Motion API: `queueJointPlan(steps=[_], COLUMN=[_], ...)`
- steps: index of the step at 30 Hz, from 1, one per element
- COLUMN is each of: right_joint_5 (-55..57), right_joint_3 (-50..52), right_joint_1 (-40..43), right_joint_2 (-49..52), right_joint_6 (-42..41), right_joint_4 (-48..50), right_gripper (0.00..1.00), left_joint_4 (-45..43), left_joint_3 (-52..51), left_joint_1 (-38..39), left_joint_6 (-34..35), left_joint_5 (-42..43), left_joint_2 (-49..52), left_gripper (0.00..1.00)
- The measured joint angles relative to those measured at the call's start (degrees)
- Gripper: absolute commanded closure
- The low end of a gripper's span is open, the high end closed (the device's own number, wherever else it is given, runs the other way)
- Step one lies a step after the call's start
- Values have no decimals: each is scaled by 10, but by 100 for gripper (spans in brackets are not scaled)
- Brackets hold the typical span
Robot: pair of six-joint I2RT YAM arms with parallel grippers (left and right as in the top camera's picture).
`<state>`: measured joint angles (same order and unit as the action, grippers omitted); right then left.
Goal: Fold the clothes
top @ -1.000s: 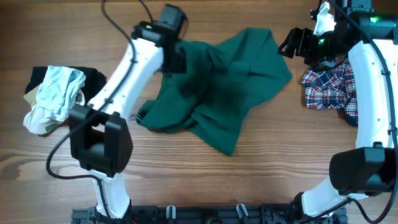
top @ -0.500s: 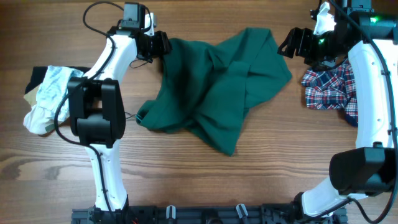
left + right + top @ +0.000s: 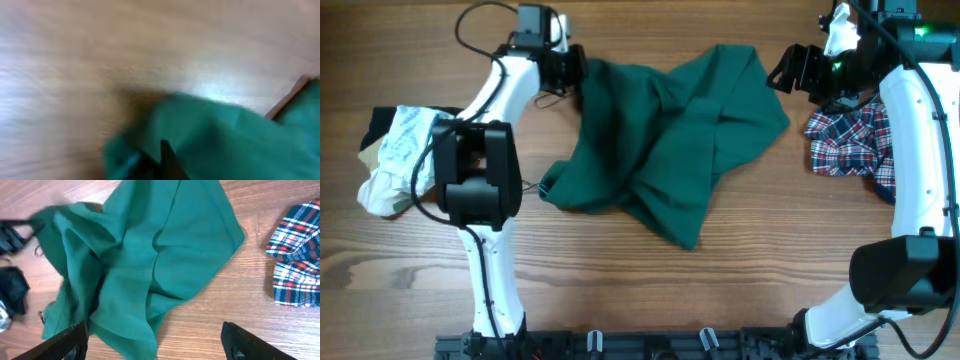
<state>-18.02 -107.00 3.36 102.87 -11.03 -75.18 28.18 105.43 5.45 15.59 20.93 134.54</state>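
A crumpled dark green cloth garment [image 3: 670, 140] is spread over the middle of the wooden desk [image 3: 740, 290]. Its upper left corner is met by the left jaws, which are clamped on it. The right jaws are held wide apart near the garment's upper right corner, a red, white and navy checked shirt [image 3: 850, 140] is bunched further right, and a pale blue and white clothes bundle [image 3: 405, 155] is heaped far left.
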Motion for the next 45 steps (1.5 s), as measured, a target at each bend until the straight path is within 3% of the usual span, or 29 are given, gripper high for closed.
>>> queueJointPlan(steps=[5, 10, 12, 13, 14, 15, 17, 19, 21, 29, 38, 39, 41, 45], right_joint_5=[0, 0, -24, -37, -55, -70, -83, -93, -94, -78, -79, -80, -81, -111], right_joint_3=[12, 110, 170, 185, 213, 232, 256, 261, 261, 270, 354, 354, 354, 355], right_joint_1=[-1, -29, -54, -63, -75, -89, -116, -141, -162, -177, -231, -232, -232, -232], right_joint_2=[0, 1, 4, 7, 7, 11, 14, 19, 27, 71, 73, 77, 88, 118], right_joint_6=[29, 39, 54, 63, 73, 81, 89, 95, 98, 137, 154, 154, 148, 139], right_joint_4=[0, 90, 150, 165, 207, 227, 258, 282, 293, 207, 390, 406, 415, 382], right_gripper=[20, 20, 18, 16, 14, 14, 13, 13, 15, 15, 14, 16, 36, 92], left_joint_4=[2, -2, 1, 2, 3, 7, 25, 41, 67, 220, 382, 391, 392, 393], left_joint_3=[55, 76, 76, 76, 76, 76, 76, 76, 76, 76, 76, 76, 76, 76], left_joint_1=[-67, -119, -122, -121, -119, -118, -116, -116, -116, -115, -83, -77, -70, -66], left_joint_6=[6, 7, 10, 11, 11, 14, 14, 12, 13, -4, -44, -46, -49, -50], left_joint_5=[0, -7, -28, -33, -37, -40, -46, -51, -60, -32, -19, -19, -18, -16], left_joint_2=[-34, -82, -83, -82, -82, -82, -82, -82, -82, -82, -144, -169, -204, -254], left_gripper=[96, 96, 80, 67, 46, 35, 25, 24, 30, 48, 49, 49, 49, 47])
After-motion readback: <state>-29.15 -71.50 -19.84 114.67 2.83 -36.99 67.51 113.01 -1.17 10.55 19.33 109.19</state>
